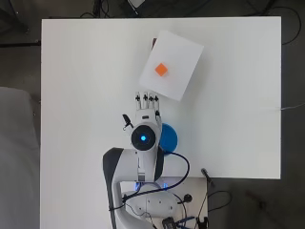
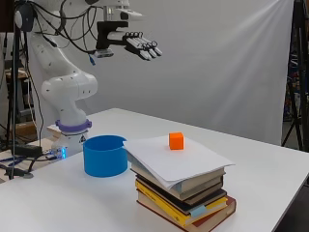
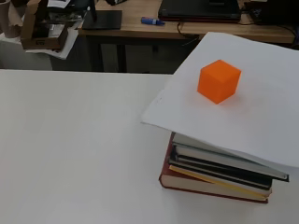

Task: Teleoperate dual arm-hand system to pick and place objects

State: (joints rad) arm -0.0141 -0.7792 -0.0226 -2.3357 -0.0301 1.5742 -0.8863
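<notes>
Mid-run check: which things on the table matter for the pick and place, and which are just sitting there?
Likely for the job: orange cube, blue bowl, the hand, open and high above the table.
Just there: stack of books and white paper under the cube.

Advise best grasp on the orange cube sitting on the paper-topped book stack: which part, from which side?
Pinch two opposite vertical faces of the orange cube, coming straight down from above. It sits flat and alone on the loose white paper, so a sideways push would probably slide the sheet. The hand hovers open, high above the table.
</notes>
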